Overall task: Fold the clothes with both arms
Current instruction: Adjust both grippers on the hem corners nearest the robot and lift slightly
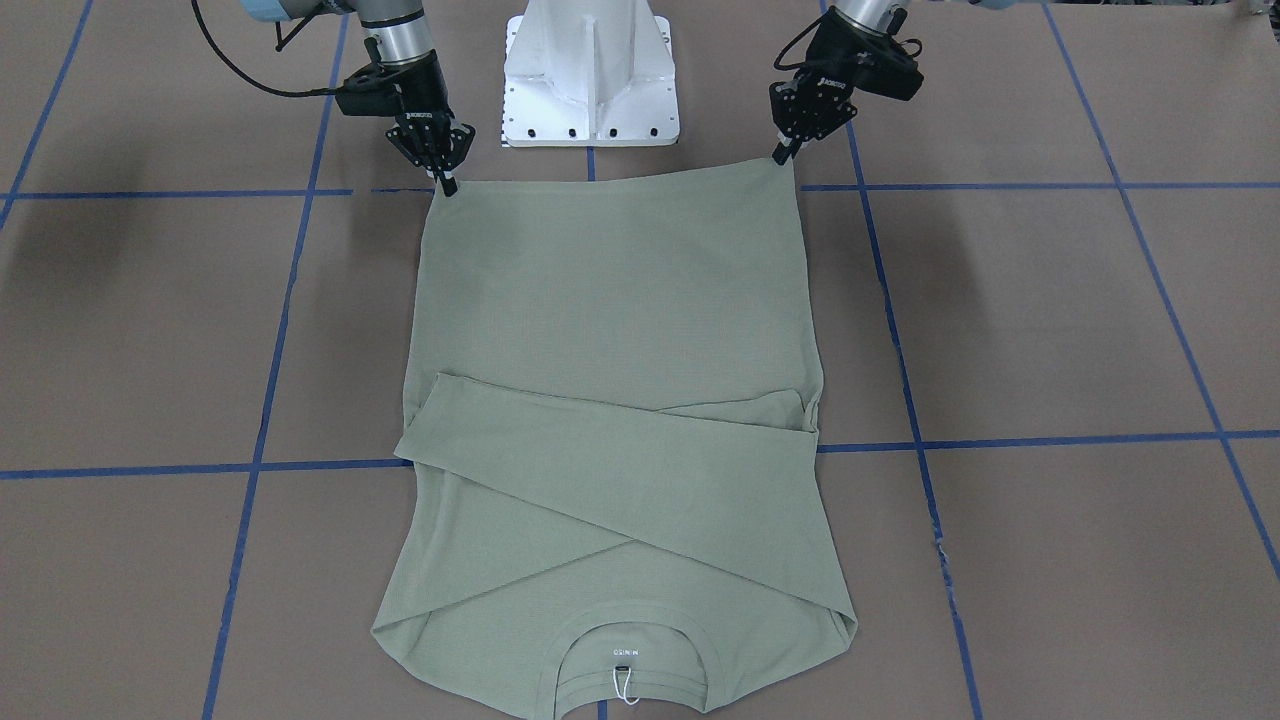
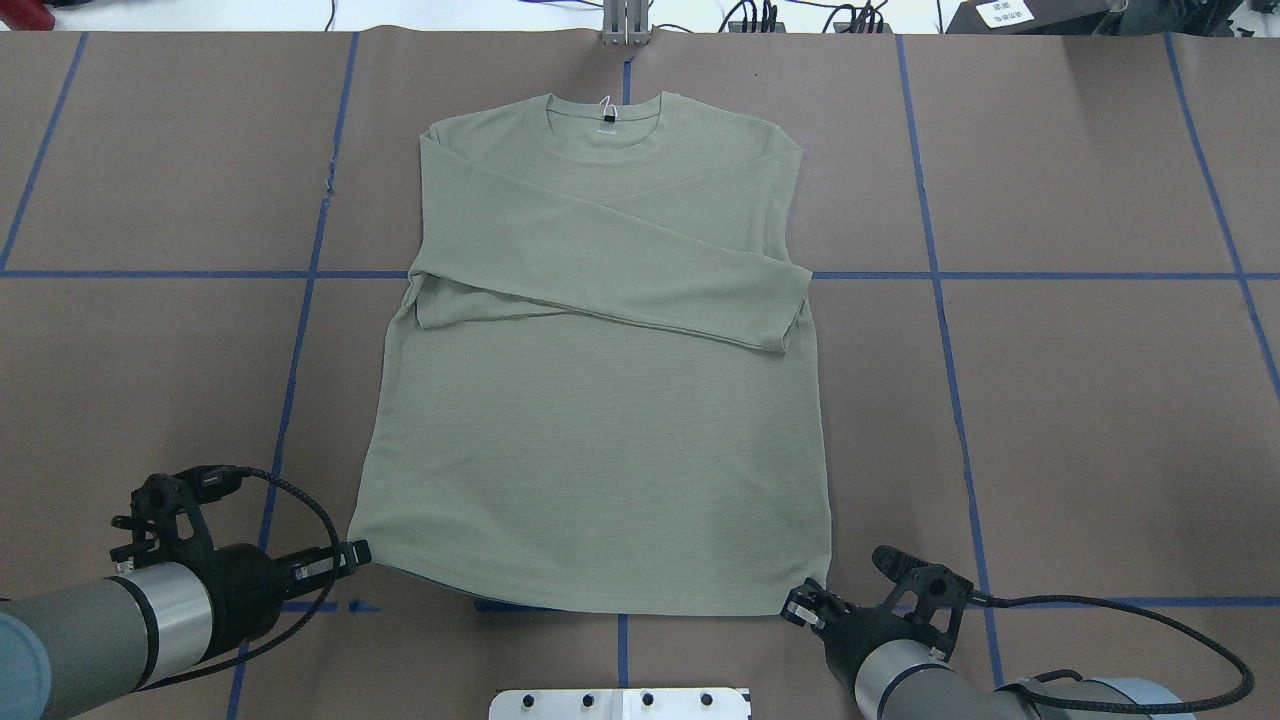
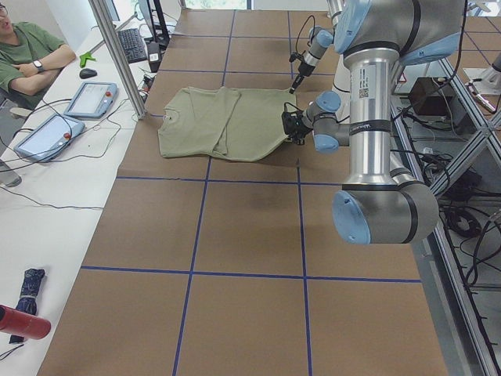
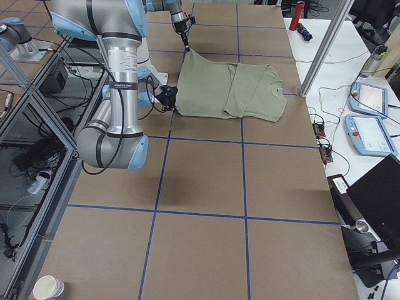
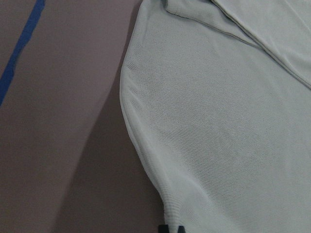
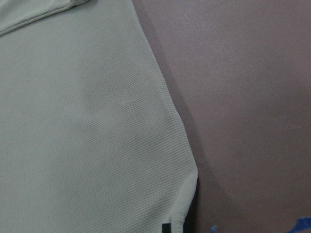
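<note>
The sage-green shirt (image 2: 600, 400) lies flat, front up, with both sleeves folded across the chest (image 1: 620, 450). Its neckline with the white string tag (image 1: 622, 680) lies at the far side from the robot. My left gripper (image 2: 355, 553) is shut on the hem's left corner, seen also in the front view (image 1: 783, 155). My right gripper (image 2: 800, 603) is shut on the hem's right corner (image 1: 447, 185). Only the left corner is raised off the table; the wrist views show the shirt's edge (image 5: 146, 160) (image 6: 180, 145) with shadow under it.
The table is covered in brown paper (image 2: 1050, 400) with blue tape lines (image 2: 940, 300). The white pedestal base (image 1: 590, 70) stands between the arms just behind the hem. An operator (image 3: 31, 47) sits beyond the table's far edge beside tablets (image 3: 90, 98).
</note>
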